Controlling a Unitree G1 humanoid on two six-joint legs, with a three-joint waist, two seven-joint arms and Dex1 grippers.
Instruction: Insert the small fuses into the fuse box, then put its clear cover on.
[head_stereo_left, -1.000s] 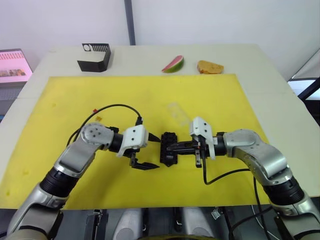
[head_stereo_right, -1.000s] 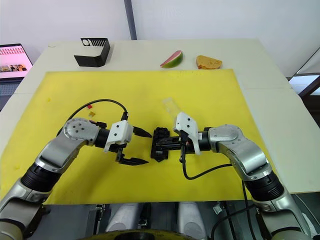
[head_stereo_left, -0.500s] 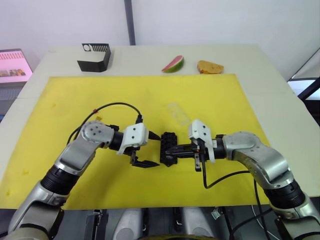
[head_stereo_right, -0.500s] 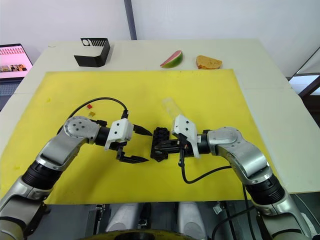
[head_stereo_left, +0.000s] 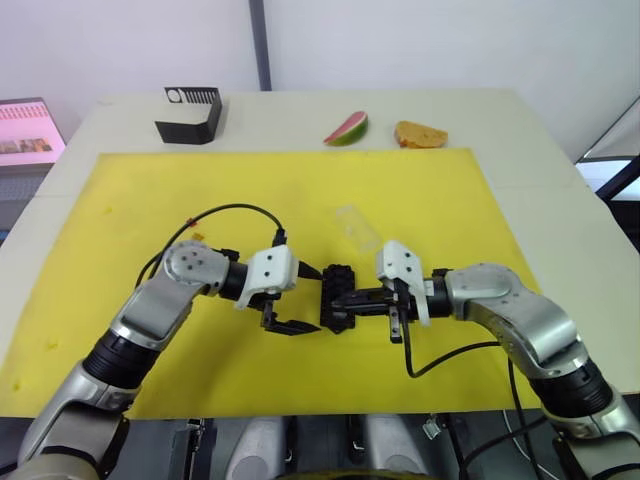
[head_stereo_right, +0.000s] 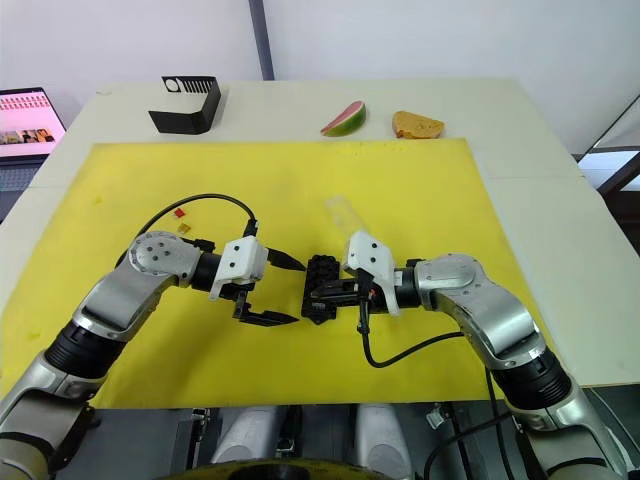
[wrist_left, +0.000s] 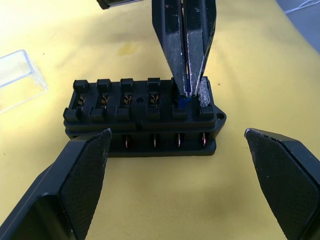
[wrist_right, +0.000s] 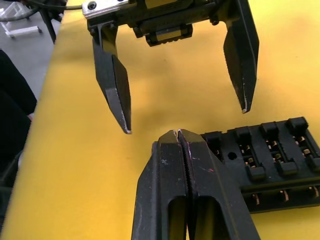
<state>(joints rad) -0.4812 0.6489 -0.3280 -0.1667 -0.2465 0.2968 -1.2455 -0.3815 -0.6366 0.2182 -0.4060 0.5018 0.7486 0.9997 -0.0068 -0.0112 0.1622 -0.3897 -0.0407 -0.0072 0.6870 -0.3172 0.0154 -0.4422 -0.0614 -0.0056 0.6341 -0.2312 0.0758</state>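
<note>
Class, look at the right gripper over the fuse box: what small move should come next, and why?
Probably press the right gripper straight down. Its closed tips rest on a blue fuse in the fuse box, seemingly not fully seated, beside a whitish fuse. The left gripper waits open alongside.

Black fuse box (head_stereo_left: 337, 297) flat on mat; clear cover (head_stereo_left: 356, 226) beyond it.

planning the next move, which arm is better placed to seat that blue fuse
Right. Its fingers are shut on the blue fuse at the fuse box slot, while the left gripper stands open beside the box.
</note>
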